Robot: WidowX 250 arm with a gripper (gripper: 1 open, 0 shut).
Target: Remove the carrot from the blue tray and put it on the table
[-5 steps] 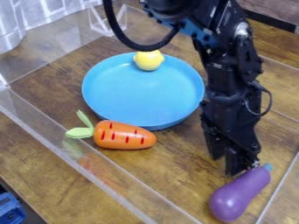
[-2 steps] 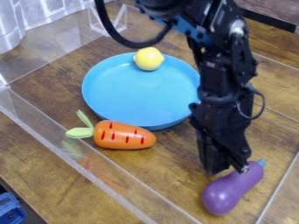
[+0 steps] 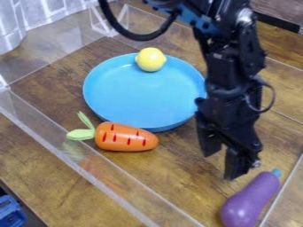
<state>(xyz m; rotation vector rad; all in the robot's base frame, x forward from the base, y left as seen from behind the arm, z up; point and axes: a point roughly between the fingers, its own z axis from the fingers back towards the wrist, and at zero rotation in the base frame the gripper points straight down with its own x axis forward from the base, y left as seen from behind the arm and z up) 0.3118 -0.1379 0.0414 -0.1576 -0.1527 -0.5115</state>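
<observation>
The orange carrot (image 3: 122, 136) with its green top lies on the dark wood table (image 3: 48, 124), just off the near-left rim of the blue tray (image 3: 130, 93) and touching nothing else. My black gripper (image 3: 232, 163) points down to the right of the tray, well away from the carrot. It hangs just above the upper end of a purple eggplant (image 3: 251, 203). Its fingers stand apart with nothing between them.
A small yellow ball (image 3: 149, 59) sits at the far rim inside the tray. Low clear acrylic walls (image 3: 42, 62) border the table on the left and along the front. The eggplant lies near the front right corner.
The gripper is now a little off the eggplant and its fingers are apart. The eggplant has slid slightly toward the lower right. The carrot, tray and ball have not moved.
</observation>
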